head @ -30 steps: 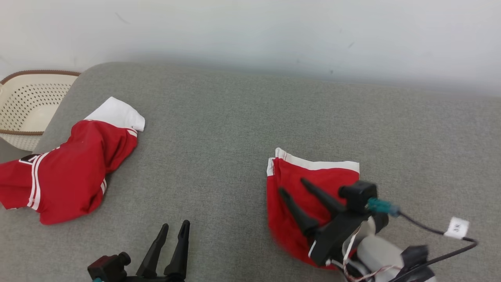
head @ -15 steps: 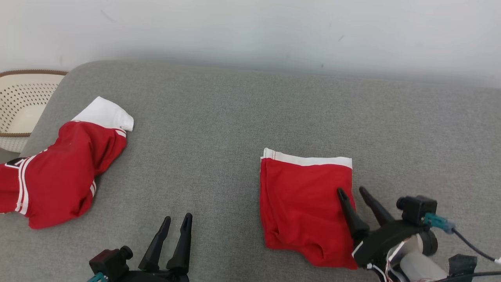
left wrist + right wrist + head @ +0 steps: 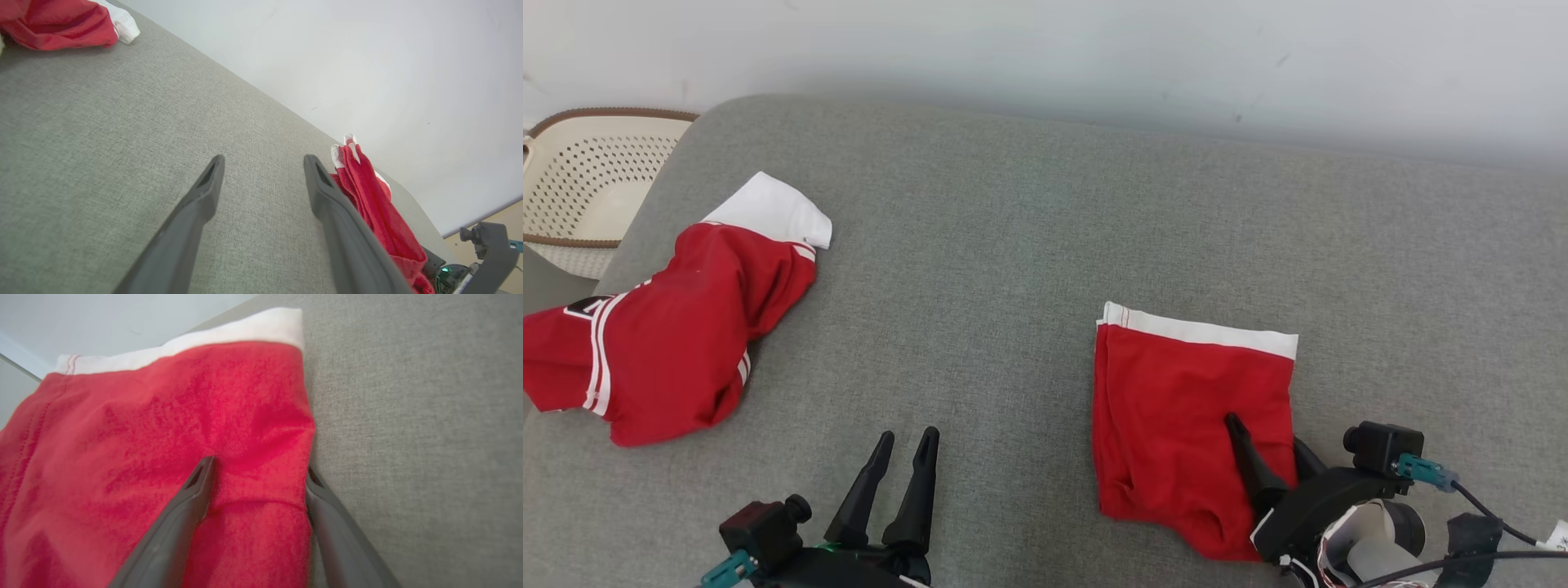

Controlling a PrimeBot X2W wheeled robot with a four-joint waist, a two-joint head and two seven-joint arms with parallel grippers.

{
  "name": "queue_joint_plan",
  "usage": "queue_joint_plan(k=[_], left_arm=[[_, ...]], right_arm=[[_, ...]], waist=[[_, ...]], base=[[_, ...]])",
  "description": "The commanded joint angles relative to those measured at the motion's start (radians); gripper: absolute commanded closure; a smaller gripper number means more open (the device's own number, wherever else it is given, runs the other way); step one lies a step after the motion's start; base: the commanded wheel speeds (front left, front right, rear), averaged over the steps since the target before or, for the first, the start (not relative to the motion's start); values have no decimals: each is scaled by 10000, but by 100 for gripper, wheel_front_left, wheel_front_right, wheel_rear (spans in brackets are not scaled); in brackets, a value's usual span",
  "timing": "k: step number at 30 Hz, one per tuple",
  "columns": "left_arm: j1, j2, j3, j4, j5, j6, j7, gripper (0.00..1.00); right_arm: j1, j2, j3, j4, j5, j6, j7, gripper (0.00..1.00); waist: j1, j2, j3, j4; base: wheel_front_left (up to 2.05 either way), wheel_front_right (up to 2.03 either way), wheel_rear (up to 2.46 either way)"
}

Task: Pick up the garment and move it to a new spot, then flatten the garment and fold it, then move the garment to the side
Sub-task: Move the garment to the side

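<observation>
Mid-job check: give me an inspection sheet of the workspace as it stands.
Surface: grey woven cushion.
Job's things: folded garment, red with white band, lying flat at right.
Clutter: crumpled garment, red and white, at left.
End effectors: left end effector open, over the cushion; right end effector open, straddling the folded garment's right edge.
Cables: black cable with teal plug at the right wrist.
Surroundings: basket beyond the left edge; white wall behind.

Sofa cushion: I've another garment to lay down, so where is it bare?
Widest bare patch: the middle, between the crumpled garment and the folded garment, reaching back to the wall. Also bare: right of the folded garment. Crowded: the near edge, where the left claw sits and the right claw straddles the folded garment's edge.
</observation>
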State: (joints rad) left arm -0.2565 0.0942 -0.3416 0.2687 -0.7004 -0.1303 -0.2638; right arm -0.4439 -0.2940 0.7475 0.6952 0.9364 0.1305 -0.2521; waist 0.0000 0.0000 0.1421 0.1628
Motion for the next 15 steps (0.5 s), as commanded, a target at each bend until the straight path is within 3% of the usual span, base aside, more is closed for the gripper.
queue_joint_plan(k=[1,2,9,15], left_arm=[[-112,97,-35,-22,100,0,-9,0],[-113,95,-44,-38,122,0,-9,0],[-92,245,-171,-79,708,0,-9,0],[191,288,27,-296,1887,0,-9,0]], right_arm=[[35,101,243,222,86,2,116,84],[-30,61,282,283,29,2,85,100],[-493,-266,38,632,-697,-2,-120,100],[-257,-198,-1135,550,-1841,-2,-136,100]], waist=[[0,0,45,53],[0,0,50,59],[0,0,-112,-147],[0,0,-426,-711]], base=[[0,0,0],[0,0,0],[0,0,0],[0,0,0]])
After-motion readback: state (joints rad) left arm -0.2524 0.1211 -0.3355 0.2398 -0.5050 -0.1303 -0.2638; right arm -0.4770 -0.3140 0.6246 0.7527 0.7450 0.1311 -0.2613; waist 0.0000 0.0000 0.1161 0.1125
